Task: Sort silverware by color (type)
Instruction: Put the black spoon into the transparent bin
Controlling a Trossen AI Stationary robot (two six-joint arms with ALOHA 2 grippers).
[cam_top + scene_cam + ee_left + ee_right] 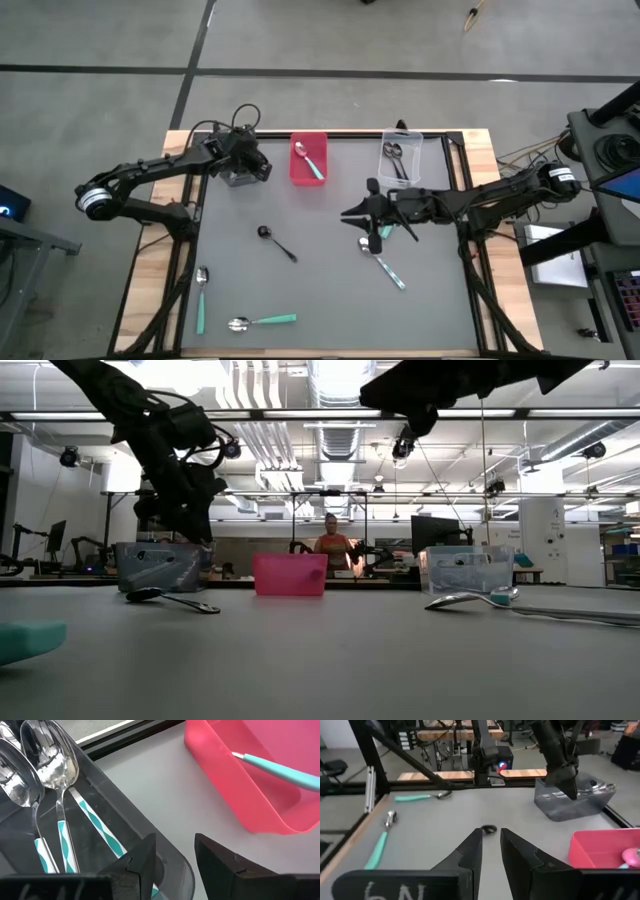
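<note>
My left gripper (248, 165) (172, 857) is open over the near corner of the grey bin (238, 178) (125, 827). One finger stands above the bin's inside, the other outside its wall. Pale patterned-handled spoons (57, 785) lie in that bin. My right gripper (352, 212) (491, 842) hovers over mid-table, pointing left and nearly level, with a narrow gap and nothing between its fingers. Ahead of it a black spoon (277, 243) (489, 829) lies flat on the table. One teal-handled spoon (383, 262) lies just below the right gripper, and two more (201, 297) (262, 321) lie near the front left.
A red bin (308, 172) (235, 785) holding a teal-handled spoon (280, 770) stands at the back centre. A clear bin (415, 150) with dark spoons is at the back right. The grey table (320, 300) has a black frame and wooden side strips. A person shows far off in the room.
</note>
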